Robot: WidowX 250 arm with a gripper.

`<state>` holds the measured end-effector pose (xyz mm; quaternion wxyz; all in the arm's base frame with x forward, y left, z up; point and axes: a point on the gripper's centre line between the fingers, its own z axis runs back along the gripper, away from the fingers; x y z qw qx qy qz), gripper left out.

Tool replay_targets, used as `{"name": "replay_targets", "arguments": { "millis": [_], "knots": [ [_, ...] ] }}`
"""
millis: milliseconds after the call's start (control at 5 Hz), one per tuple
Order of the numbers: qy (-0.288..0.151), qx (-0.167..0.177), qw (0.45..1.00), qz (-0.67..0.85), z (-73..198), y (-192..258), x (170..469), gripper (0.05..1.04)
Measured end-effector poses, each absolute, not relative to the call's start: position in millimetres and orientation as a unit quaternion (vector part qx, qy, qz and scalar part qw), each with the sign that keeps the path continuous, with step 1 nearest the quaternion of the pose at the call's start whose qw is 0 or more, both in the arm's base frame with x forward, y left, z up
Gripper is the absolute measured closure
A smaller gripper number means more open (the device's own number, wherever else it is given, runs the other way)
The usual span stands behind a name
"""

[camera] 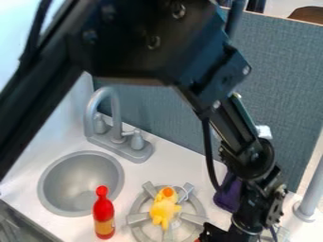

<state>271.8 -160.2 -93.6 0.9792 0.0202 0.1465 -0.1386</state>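
The black gripper hangs at the bottom edge, right of the stove burner, partly cut off by the view's edge. A small red bit shows beside it at that edge; what it is, and whether it is held, I cannot tell. On the burner lies a yellow toy with an orange top, left of the gripper and apart from it. A red bottle with a yellow label stands upright between burner and sink. Behind the arm's lower part is a purple object, partly hidden.
A round grey sink is at the left, with a grey faucet behind it. A grey-blue partition rises at the back. A grey post stands at the right edge. The arm covers much of the upper view.
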Motion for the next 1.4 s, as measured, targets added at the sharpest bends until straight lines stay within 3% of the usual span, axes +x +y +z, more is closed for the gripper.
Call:
{"name": "replay_targets", "arguments": {
  "millis": [400, 600, 800, 1000, 1400],
  "knots": [
    [0.153, 0.025, 0.980, -0.124, -94, -162, 273, 0.686],
    [0.167, 0.038, 0.978, -0.120, -94, -156, 268, 0.886],
    [0.174, 0.050, 0.976, -0.117, -90, -151, 264, 0.963],
    [0.132, 0.048, 0.980, -0.138, -61, -162, 276, 0.974],
    [0.082, 0.051, 0.971, -0.218, -42, -194, 293, 0.974]
  ]
}}
